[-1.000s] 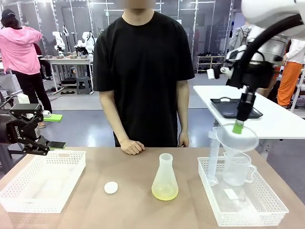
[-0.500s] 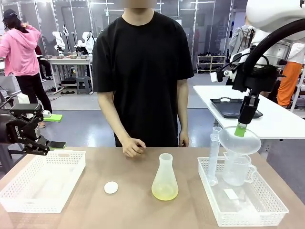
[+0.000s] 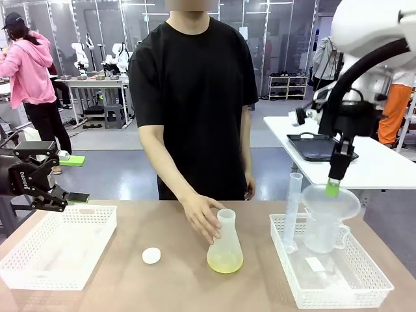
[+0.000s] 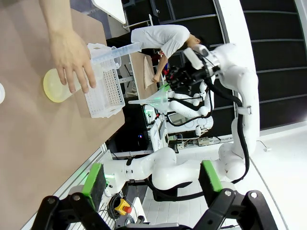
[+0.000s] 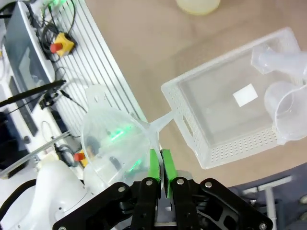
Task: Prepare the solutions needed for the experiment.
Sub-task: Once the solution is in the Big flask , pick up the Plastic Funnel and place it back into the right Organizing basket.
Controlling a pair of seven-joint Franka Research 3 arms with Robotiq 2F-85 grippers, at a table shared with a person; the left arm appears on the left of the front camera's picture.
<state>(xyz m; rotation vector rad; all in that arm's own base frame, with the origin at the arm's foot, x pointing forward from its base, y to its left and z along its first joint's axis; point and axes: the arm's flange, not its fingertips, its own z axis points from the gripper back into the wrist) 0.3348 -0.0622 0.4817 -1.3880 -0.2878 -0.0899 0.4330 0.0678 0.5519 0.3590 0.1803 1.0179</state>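
Here, one flask (image 3: pixel 225 242) holding the pale yellow solutions (image 3: pixel 225 262) stands mid-table between two white baskets (image 3: pixel 45 278), one person's hand (image 3: pixel 205 218) at its neck. The right gripper (image 3: pixel 333 189) pinches one funnel (image 3: pixel 330 201) by its rim; the left gripper (image 4: pixel 152 176) is spread, empty.

landmark: white perforated plastic basket (image 3: pixel 342 296) | inside it: tall clear graduated cylinder (image 3: pixel 292 211) upright, far-left corner; clear handled plastic beaker (image 3: pixel 323 234) | above it: clear plastic funnel (image 3: pixel 330 201) | to its left: small white round cap (image 3: pixel 151 255); farther, second white perforated basket (image 3: pixel 39 276)
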